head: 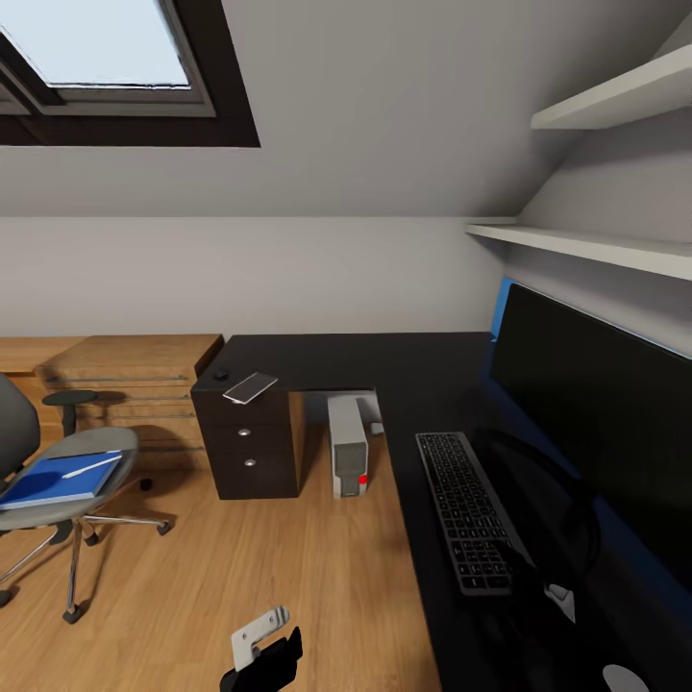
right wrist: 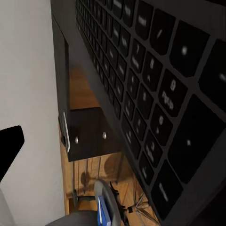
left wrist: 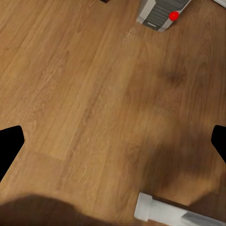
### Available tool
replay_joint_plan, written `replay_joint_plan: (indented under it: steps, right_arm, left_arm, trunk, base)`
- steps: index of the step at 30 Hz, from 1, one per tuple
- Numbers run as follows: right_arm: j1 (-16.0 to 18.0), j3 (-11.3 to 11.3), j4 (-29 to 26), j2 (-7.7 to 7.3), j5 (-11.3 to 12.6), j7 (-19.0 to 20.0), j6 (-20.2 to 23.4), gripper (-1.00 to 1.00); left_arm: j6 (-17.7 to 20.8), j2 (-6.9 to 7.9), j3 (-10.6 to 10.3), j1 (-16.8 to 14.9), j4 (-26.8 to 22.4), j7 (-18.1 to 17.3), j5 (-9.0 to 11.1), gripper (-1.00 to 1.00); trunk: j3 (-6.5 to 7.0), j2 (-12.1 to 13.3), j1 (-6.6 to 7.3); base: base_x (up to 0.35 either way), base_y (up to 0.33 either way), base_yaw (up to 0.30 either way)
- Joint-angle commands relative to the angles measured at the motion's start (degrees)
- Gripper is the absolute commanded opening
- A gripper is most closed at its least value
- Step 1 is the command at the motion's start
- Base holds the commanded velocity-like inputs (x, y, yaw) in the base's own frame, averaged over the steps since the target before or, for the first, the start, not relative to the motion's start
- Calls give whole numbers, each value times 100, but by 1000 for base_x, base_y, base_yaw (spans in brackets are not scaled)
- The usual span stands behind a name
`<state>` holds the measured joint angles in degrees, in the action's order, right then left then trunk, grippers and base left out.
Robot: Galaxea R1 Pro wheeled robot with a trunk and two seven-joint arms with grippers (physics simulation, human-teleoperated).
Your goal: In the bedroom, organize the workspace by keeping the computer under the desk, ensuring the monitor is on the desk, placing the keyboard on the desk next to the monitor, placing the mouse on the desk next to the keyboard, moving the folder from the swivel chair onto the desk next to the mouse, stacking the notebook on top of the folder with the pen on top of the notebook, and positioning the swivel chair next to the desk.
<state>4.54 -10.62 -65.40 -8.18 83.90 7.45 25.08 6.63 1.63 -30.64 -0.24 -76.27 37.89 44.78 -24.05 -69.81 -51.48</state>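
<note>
Folder [head: 53, 479] on swivel chair [head: 67, 461]; keyboard [head: 468, 509] on desk [head: 384, 360].

monitor [head: 596, 423]: cut off by the head view's right edge
swivel chair [head: 58, 481]: backrest cropped at the left edge
mouse [head: 221, 373]: too small for detail
computer [left wrist: 160, 12]: only its front corner in frame

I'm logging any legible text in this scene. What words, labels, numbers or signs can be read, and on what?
"9": on one key of the keyboard, seen in the right wrist view.
Other key legends: blurred marks, unreadable.
Computer: a red dot on its front, no legible text.
Nothing else bears readable text.
</note>
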Motion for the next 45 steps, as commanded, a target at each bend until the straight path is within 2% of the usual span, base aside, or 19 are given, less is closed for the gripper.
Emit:
replay_joint_plan:
  steps: [1, 28, 36, 45]
  right_arm:
    - [3, -10, 1, 1, 21, 8, 33, 100]
    - [3, -4, 1, 1, 21, 18, 32, 100]
    - [3, 4, 1, 1, 16, 14, 32, 100]
    - [3, 7, 1, 9, -242, 19, 33, 100]
  left_arm:
    - [23, 4, -7, -3, -11, 35, 13, 100]
    - [22, 5, -12, -3, -13, 35, 16, 100]
    - [22, 8, -12, -2, -11, 35, 13, 100]
    - [22, 13, -3, -3, -12, 35, 13, 100]
  trunk:
    - [-5, -3, 0]
    - [-5, -3, 0]
    - [-5, -3, 0]
    - [-5, -3, 0]
  base:
    - [-6, -5, 0]
    - [-43, -55, 0]
    - [-126, -221, 0]
    - [-315, -39, 0]
